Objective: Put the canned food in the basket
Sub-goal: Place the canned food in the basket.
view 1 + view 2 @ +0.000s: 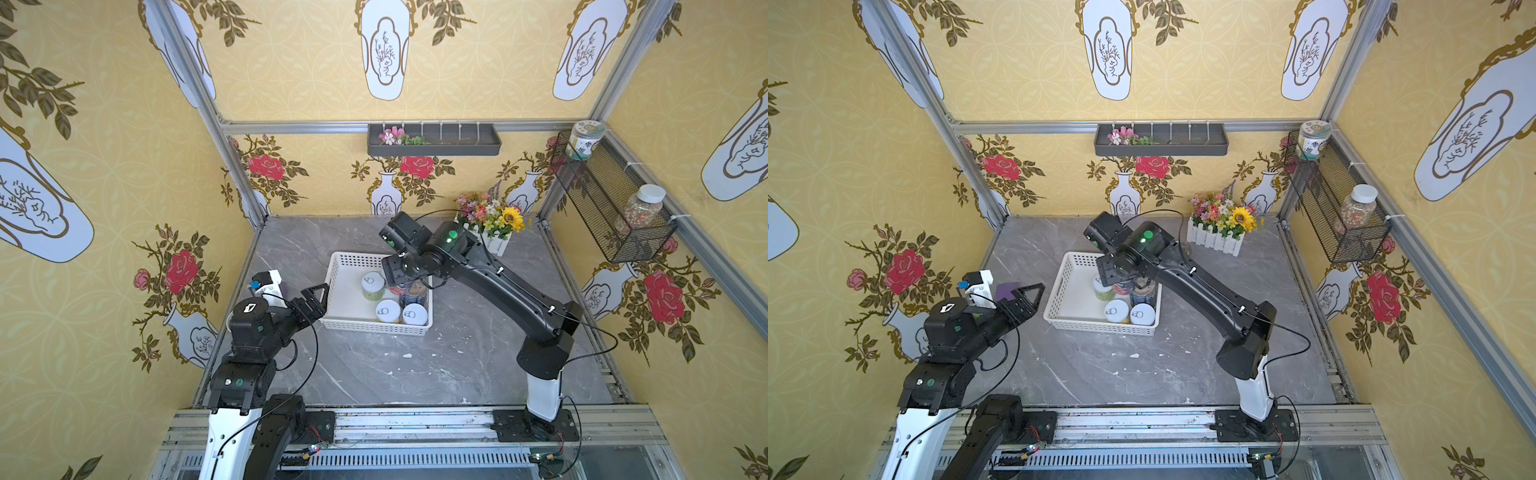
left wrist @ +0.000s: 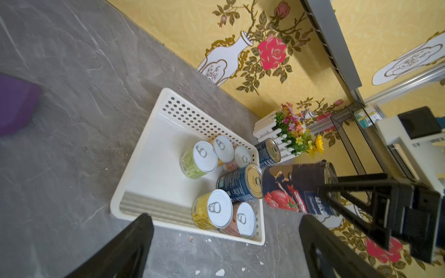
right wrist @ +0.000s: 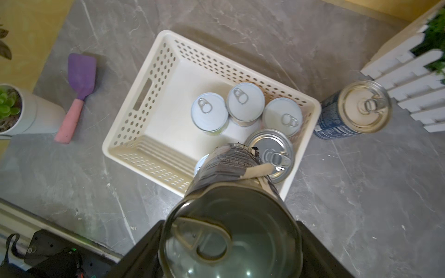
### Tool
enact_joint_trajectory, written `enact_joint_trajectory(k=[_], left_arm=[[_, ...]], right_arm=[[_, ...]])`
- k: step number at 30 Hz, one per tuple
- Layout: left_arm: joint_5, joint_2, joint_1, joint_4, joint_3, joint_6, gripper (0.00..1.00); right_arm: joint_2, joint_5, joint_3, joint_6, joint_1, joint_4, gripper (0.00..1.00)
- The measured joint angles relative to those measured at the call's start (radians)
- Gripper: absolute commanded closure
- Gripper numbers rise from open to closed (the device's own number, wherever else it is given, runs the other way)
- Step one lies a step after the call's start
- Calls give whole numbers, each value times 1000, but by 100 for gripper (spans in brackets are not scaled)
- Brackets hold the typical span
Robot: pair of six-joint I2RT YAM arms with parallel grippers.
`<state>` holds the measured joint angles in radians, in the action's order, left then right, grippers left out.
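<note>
The white holed basket [image 1: 338, 274] sits mid-table and holds several canned food tins: white-lidded ones with green [image 2: 198, 160], yellow [image 2: 212, 211] and pink [image 2: 243, 220] sides, plus a dark blue metal can [image 2: 240, 183]. My right gripper [image 3: 230, 240] is shut on another dark blue can [image 2: 298, 186], holding it by its sides just above the basket's right part. A third blue can [image 3: 354, 110] stands on the table outside the basket, beside the fence box. My left gripper [image 1: 318, 303] hangs open and holds nothing, near the basket's front left corner.
A white fence box of flowers [image 1: 492, 224] stands at the back right. A purple spatula with a pink handle [image 3: 79, 89] and a white plant pot [image 3: 24, 113] lie left of the basket. The right wall carries a black wire shelf [image 1: 611, 199] with jars, the back wall a dark rail tray [image 1: 434, 139].
</note>
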<state>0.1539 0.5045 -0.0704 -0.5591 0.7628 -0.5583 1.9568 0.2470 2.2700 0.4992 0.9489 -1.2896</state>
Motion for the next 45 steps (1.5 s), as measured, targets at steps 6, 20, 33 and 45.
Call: enact_joint_trajectory(k=[6,20,33,45], left_arm=[[-54,-42,0,-13,1,-11,0],[-61,-23,1,-18,1,-16,0],[-53,-19,1,-17,1,-15,0],[-52,-20,1,-17,1,-15,0]], right_arm=[[128,-37,108,20,64,10,28],[360,-143,209,20,66,119,29],[373,-153,32,13,53,182,30],[275,-91,-181,-3,91,248,30]])
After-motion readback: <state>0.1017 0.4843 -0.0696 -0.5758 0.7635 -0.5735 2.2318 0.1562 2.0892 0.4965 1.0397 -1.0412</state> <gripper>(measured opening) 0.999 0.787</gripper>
